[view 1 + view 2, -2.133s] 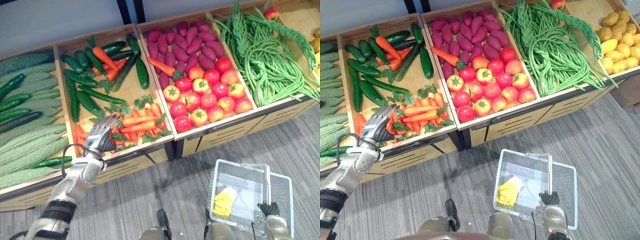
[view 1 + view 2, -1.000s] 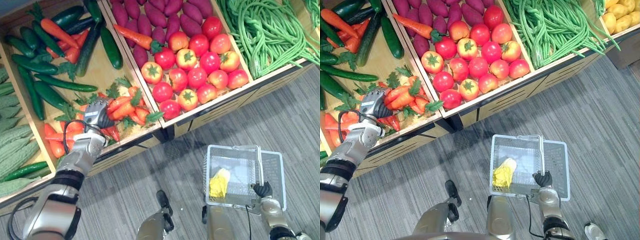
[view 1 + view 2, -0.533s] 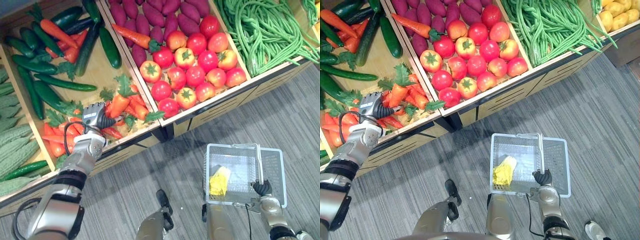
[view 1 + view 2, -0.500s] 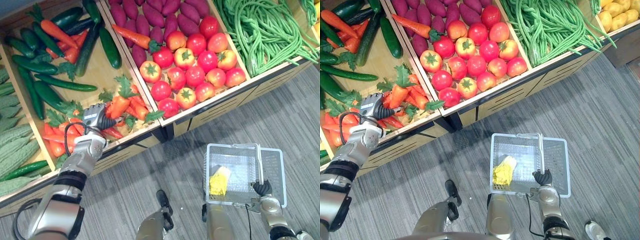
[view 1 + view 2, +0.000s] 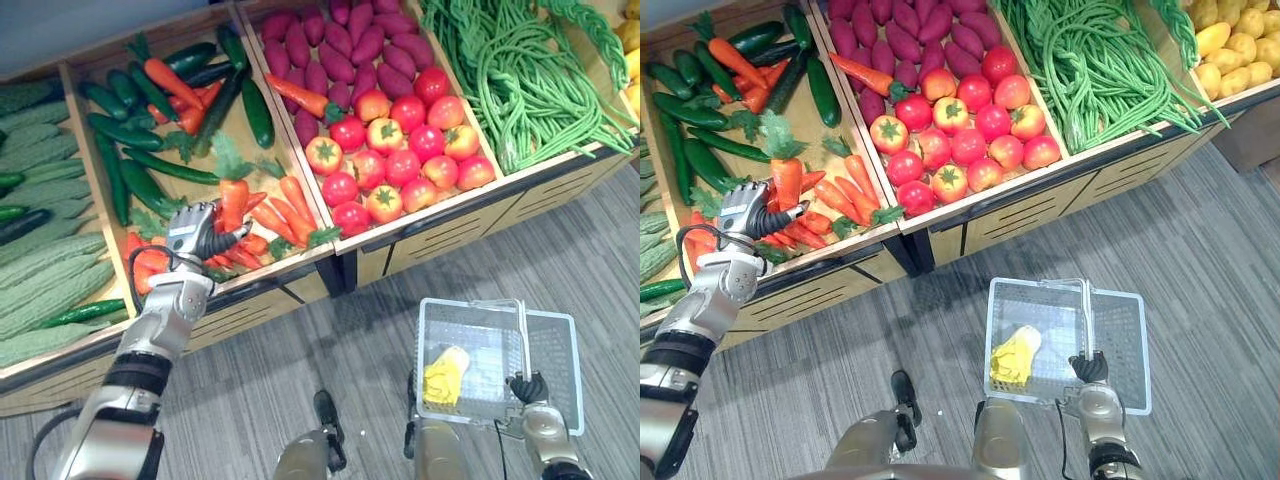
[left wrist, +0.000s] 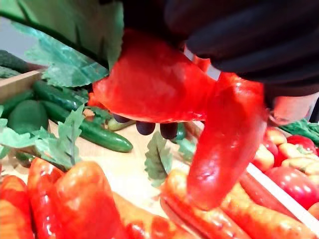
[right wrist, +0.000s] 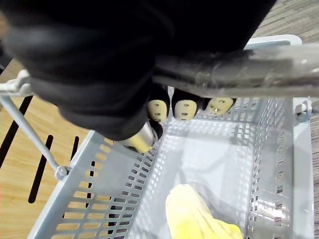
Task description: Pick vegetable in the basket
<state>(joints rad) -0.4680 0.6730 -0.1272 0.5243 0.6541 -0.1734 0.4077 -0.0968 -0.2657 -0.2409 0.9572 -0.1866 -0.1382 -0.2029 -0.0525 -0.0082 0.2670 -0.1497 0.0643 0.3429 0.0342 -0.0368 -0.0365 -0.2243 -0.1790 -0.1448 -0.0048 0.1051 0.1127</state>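
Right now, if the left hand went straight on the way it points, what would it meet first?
Probably the loose carrots just beyond the left hand, which grips one carrot; height is unclear, so it might pass over them.

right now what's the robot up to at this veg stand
The robot is picking vegetables from a display. Its left hand is curled round a carrot, held leaf-end up over the carrot pile in the wooden bin. Its right hand grips the handle of a grey basket above the floor, with one yellow item inside. The carrot is not yet in the basket.
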